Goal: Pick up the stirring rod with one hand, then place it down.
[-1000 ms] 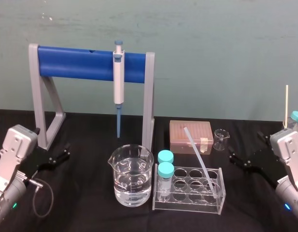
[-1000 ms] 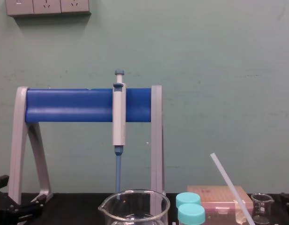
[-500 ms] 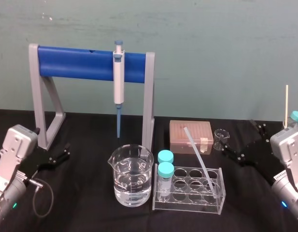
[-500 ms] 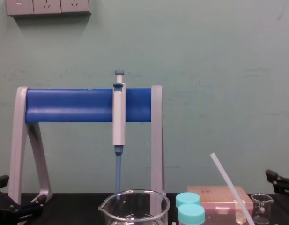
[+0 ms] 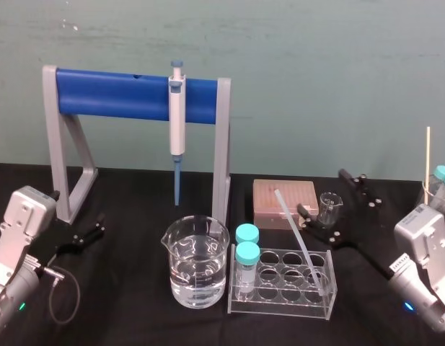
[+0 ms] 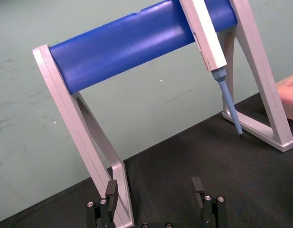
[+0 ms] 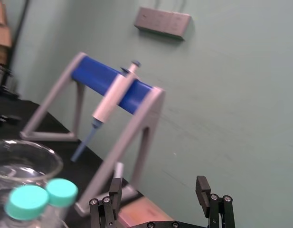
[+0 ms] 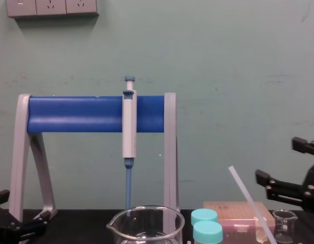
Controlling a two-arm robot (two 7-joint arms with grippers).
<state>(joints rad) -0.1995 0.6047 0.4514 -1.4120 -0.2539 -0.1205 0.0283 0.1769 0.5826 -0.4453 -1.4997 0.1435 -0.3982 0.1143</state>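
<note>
The right claw (image 5: 321, 192), spread wide, hovers beside the stirring rod (image 5: 294, 232) leaning in the clear rack (image 5: 280, 306); the left claw (image 5: 87, 232) idles, also parted, at the table's (image 5: 135, 317) left. Closing off-centre could tip the rack or knock the small beaker (image 5: 329, 209), seemingly just behind.
</note>
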